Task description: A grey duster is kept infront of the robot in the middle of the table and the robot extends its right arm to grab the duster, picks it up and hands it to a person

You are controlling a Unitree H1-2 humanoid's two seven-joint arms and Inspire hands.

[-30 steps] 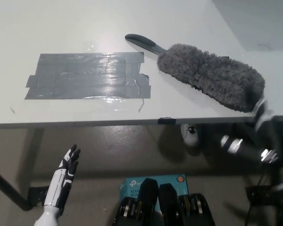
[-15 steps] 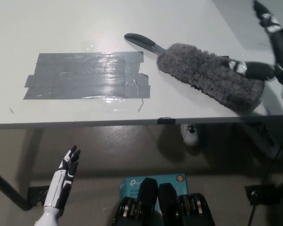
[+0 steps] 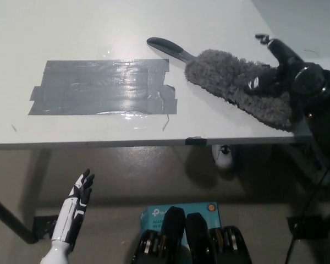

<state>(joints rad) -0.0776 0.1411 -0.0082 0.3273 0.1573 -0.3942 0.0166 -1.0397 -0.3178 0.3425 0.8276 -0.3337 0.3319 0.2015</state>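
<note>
Head view: the grey duster (image 3: 239, 85) lies on the desk, right of the silver tape patch, black right hand (image 3: 278, 69) over its fluffy end, grip unclear. White left hand (image 3: 77, 206) hangs open below the front edge.

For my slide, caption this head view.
Black right hand reaches over the fluffy grey duster on the white table; white left hand hangs below.
</note>
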